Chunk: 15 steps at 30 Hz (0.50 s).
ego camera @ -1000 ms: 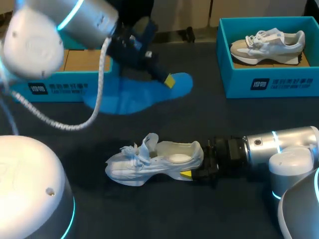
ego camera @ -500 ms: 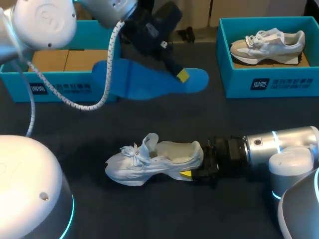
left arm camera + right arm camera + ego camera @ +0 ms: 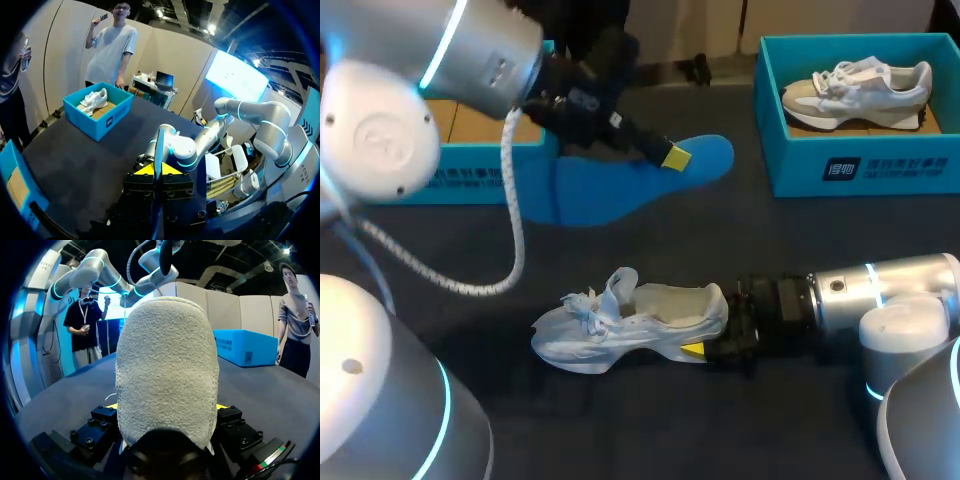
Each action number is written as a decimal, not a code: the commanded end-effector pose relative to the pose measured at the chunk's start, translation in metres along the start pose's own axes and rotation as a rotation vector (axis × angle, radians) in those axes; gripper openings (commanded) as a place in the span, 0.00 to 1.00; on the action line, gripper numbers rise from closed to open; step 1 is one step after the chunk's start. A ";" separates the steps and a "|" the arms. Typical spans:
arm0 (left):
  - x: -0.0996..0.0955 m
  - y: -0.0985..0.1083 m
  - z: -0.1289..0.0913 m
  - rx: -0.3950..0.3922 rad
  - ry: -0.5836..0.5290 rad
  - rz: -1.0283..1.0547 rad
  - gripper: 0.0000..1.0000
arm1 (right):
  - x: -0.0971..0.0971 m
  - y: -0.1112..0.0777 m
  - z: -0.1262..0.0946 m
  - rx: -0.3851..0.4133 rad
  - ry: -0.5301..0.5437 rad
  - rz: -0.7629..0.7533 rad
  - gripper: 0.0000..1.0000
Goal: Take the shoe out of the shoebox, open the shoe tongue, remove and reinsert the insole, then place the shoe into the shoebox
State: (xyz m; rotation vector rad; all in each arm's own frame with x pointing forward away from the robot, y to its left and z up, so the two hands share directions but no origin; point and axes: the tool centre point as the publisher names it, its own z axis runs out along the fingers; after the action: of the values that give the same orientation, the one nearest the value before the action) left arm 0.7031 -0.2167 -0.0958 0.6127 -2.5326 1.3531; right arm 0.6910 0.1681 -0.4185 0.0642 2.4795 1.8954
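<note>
A white shoe [image 3: 630, 325] stands upright on the dark table, toe to the left. My right gripper [image 3: 705, 348] is shut on its heel; in the right wrist view the heel [image 3: 167, 370] fills the space between the fingers [image 3: 111, 406]. Above the table behind the shoe, my left gripper [image 3: 672, 157] is shut on a blue insole [image 3: 620, 185], which shows edge-on between the yellow tips [image 3: 155, 169] in the left wrist view. An open blue shoebox [image 3: 420, 165] stands at the back left.
A second blue shoebox [image 3: 860, 160] at the back right holds another pale shoe [image 3: 855, 88]; this shoebox [image 3: 97, 117] also shows in the left wrist view. Bare dark table lies between the boxes and in front of the white shoe.
My left arm swung the blue insole up and to the right, then brought it back down a little. The right arm and the white shoe kept still.
</note>
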 end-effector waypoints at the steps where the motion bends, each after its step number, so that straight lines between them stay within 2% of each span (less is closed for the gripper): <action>1: -0.005 0.017 0.000 0.485 0.104 0.034 0.00 | 0.001 0.000 0.002 0.003 -0.002 -0.001 0.00; 4: -0.005 0.019 -0.008 0.522 0.152 0.019 0.00 | 0.001 0.000 0.002 0.003 -0.002 -0.001 0.00; 9: 0.000 0.015 -0.024 0.521 0.174 0.034 0.00 | 0.001 0.000 0.002 0.003 -0.002 -0.001 0.00; 15: 0.020 0.018 -0.038 0.511 0.177 0.082 0.00 | 0.001 0.000 0.002 0.003 -0.002 -0.001 0.00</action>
State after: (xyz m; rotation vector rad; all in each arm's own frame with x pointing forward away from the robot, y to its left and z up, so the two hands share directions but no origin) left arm 0.6955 -0.1934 -0.0849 0.3999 -2.2303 1.7982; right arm 0.6910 0.1681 -0.4185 0.0641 2.4796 1.8955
